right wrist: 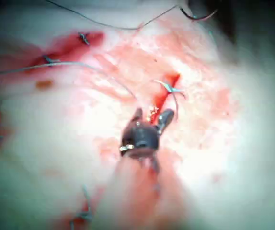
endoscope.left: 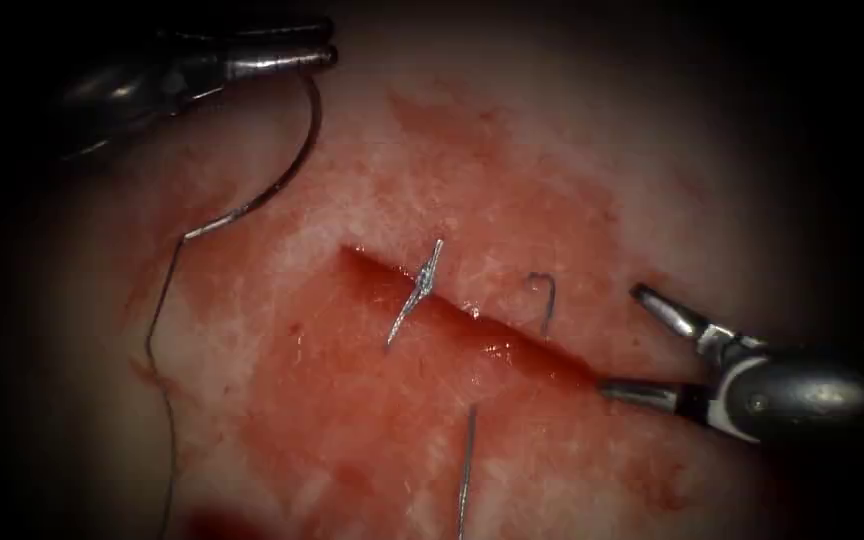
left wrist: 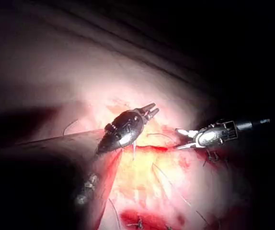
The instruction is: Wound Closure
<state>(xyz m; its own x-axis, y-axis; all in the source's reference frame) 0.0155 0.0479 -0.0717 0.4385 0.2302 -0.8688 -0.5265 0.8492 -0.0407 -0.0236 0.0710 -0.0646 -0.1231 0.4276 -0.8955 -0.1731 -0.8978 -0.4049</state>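
Needle (endoscope.left: 287, 165) — in left tool's (endoscope.left: 327, 52) fingers, seemingly.

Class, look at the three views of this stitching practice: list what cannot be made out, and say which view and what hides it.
1. Endoscope view: the needle runs up to the left tool; dark shadow hides the rear of that tool.
2. Endoscope view: the thread is cut off by the lower edge.
3. Right wrist view: blur hides whether the right tool, jaws open in the endoscope view, touches the tissue.

Dark surround, bright central light.
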